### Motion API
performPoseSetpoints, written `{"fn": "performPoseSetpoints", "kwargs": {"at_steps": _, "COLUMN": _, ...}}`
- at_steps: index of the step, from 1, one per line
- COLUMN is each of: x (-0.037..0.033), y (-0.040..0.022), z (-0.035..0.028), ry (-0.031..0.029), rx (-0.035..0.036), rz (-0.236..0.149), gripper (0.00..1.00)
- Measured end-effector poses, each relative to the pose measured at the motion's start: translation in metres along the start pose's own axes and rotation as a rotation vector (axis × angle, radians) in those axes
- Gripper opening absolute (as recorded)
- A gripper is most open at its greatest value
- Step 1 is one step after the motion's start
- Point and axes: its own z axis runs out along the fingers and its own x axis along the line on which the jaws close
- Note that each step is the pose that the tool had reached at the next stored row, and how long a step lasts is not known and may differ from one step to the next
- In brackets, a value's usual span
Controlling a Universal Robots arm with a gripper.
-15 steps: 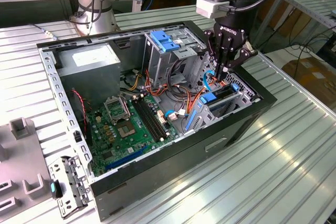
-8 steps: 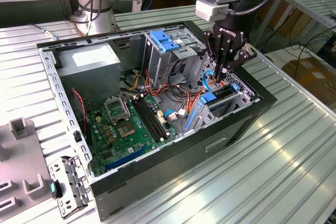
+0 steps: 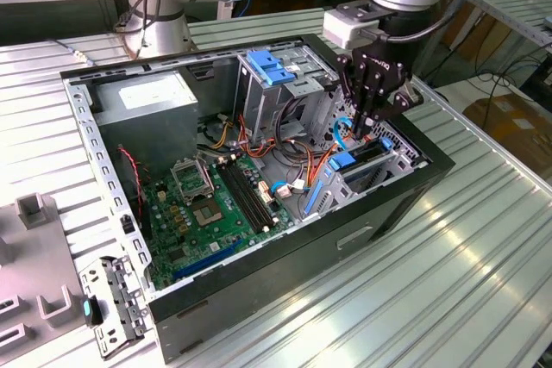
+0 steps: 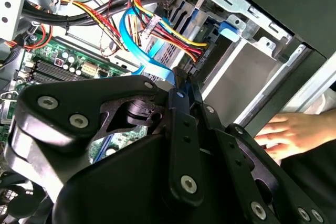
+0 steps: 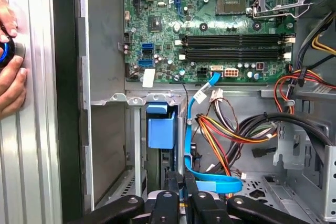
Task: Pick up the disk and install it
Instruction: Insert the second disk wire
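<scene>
The disk (image 3: 343,161) sits on edge in the drive bay at the near corner of the open computer case (image 3: 112,213), at the exterior view's right. Mostly its blue side rails show. In the first wrist view its blue rail end (image 5: 160,129) stands in the bay slot just ahead of my fingers. My gripper (image 3: 362,127) hangs right above the bay, its black fingers (image 5: 181,187) closed on a flat blue cable. The second wrist view has the fingertips (image 4: 181,85) gripping the flat blue cable.
A flat blue data cable (image 5: 210,184) and bundled power wires (image 5: 236,129) loop beside the bay. The motherboard (image 3: 216,204), grey power supply box (image 3: 147,96) and light-blue bracket (image 3: 272,66) fill the case. A person's hand (image 4: 294,132) rests outside the case wall.
</scene>
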Motion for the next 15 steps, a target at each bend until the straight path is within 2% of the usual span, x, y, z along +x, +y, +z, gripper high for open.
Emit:
{"fn": "performPoseSetpoints", "kwargs": {"at_steps": 1, "x": 0.0013, "y": 0.0008, "z": 0.0003, "ry": -0.0023, "rx": 0.0143, "rz": 0.002, "gripper": 0.16}}
{"fn": "performPoseSetpoints", "kwargs": {"at_steps": 3, "x": 0.003, "y": 0.002, "z": 0.0007, "ry": -0.0062, "rx": 0.031, "rz": 0.005, "gripper": 0.16}}
{"fn": "performPoseSetpoints", "kwargs": {"at_steps": 4, "x": 0.004, "y": 0.0031, "z": 0.001, "ry": -0.0107, "rx": 0.0399, "rz": 0.007, "gripper": 0.16}}
{"fn": "performPoseSetpoints", "kwargs": {"at_steps": 5, "x": 0.0046, "y": 0.0041, "z": 0.0012, "ry": -0.0145, "rx": 0.0439, "rz": 0.008, "gripper": 0.16}}
{"fn": "performPoseSetpoints", "kwargs": {"at_steps": 6, "x": 0.0058, "y": 0.0065, "z": 0.0015, "ry": -0.0233, "rx": 0.0495, "rz": 0.009, "gripper": 0.16}}
{"fn": "performPoseSetpoints", "kwargs": {"at_steps": 9, "x": 0.012, "y": 0.0101, "z": 0.0029, "ry": -0.0455, "rx": 0.0584, "rz": 0.013, "gripper": 0.16}}
{"fn": "performPoseSetpoints", "kwargs": {"at_steps": 12, "x": 0.0179, "y": 0.0104, "z": 0.0045, "ry": -0.0611, "rx": 0.0623, "rz": 0.015, "gripper": 0.16}}
{"fn": "performPoseSetpoints", "kwargs": {"at_steps": 13, "x": 0.0223, "y": 0.0108, "z": 0.0056, "ry": -0.0726, "rx": 0.0659, "rz": 0.017, "gripper": 0.16}}
{"fn": "performPoseSetpoints", "kwargs": {"at_steps": 15, "x": 0.026, "y": 0.0112, "z": 0.0066, "ry": -0.0857, "rx": 0.0698, "rz": 0.018, "gripper": 0.16}}
